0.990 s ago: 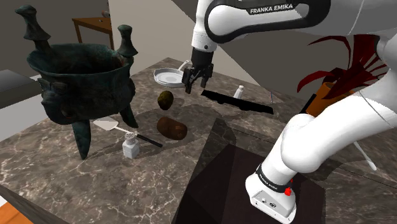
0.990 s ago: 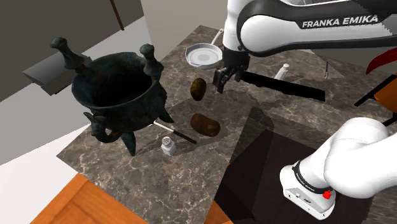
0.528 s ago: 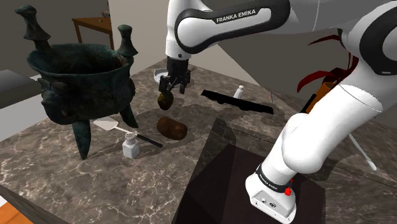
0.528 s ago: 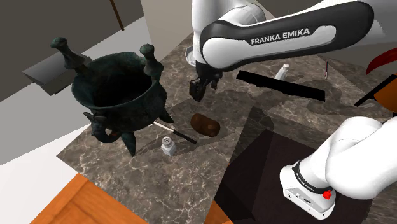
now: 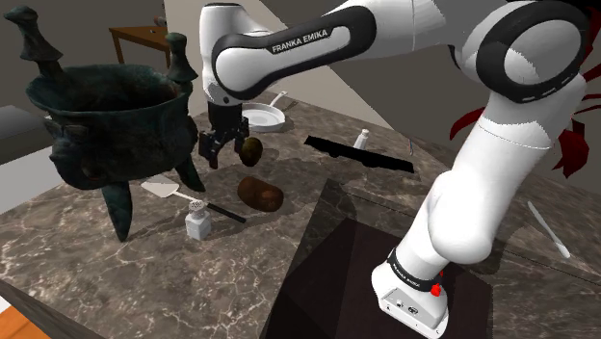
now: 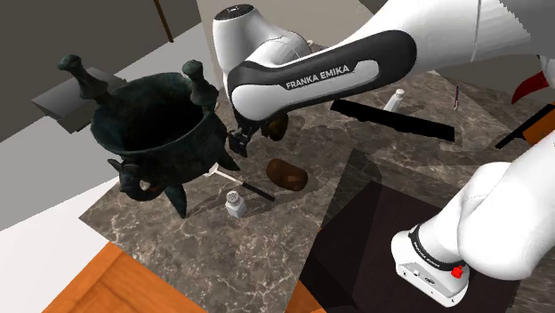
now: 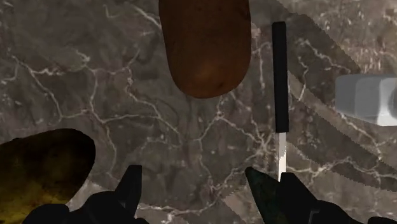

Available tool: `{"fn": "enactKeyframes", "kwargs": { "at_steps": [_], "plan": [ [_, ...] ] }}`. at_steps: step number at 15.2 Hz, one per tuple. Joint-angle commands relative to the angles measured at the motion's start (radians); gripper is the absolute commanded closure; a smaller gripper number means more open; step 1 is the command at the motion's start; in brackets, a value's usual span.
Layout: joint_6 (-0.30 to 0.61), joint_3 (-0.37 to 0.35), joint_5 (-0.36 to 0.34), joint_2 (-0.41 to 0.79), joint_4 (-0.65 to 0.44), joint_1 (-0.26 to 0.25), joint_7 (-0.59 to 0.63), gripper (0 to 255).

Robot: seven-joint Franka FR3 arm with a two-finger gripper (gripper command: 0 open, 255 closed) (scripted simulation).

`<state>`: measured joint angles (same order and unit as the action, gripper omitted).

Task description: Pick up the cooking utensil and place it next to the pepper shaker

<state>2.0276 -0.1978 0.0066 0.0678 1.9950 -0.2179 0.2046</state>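
The cooking utensil is a spatula (image 5: 196,203) with a pale blade and a thin black handle; it lies on the marble top beside the cauldron's legs. The white pepper shaker (image 5: 198,225) stands just in front of it, nearly touching. My gripper (image 5: 214,152) hangs open over the table between the cauldron and a brown potato (image 5: 260,193), above and behind the spatula. In the second exterior view the gripper (image 6: 238,140) is above the spatula (image 6: 253,188) and shaker (image 6: 235,206). In the wrist view the fingers (image 7: 130,186) stand apart, with the spatula shaft (image 7: 279,76) by one fingertip and the shaker (image 7: 369,98) beyond it.
A large dark three-legged cauldron (image 5: 106,116) stands close to the gripper on the shoulder view's left. An olive-brown lump (image 5: 251,149) lies right behind the gripper, with a white pan (image 5: 262,117) further back. A long black bar (image 5: 358,154) and small white bottle (image 5: 362,139) lie toward the right.
The arm has swung toward the shoulder view's left and down, from over the white pan to beside the cauldron. The cauldron has shifted slightly to the left. The fingers stayed open.
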Motion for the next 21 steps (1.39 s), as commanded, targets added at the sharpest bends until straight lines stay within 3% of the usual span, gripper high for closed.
{"fn": "enactKeyframes", "kwargs": {
  "at_steps": [1,8,16,21],
  "plan": [
    [0.011,-0.016,-0.017,0.076,-0.058,-0.019,0.01,0],
    [-0.003,-0.05,-0.084,0.32,-0.295,-0.097,0.033,0],
    [0.084,-0.044,-0.097,0.364,-0.251,-0.103,0.041,0],
    [0.084,-0.044,-0.096,0.364,-0.251,-0.104,0.041,0]
  ]
}}
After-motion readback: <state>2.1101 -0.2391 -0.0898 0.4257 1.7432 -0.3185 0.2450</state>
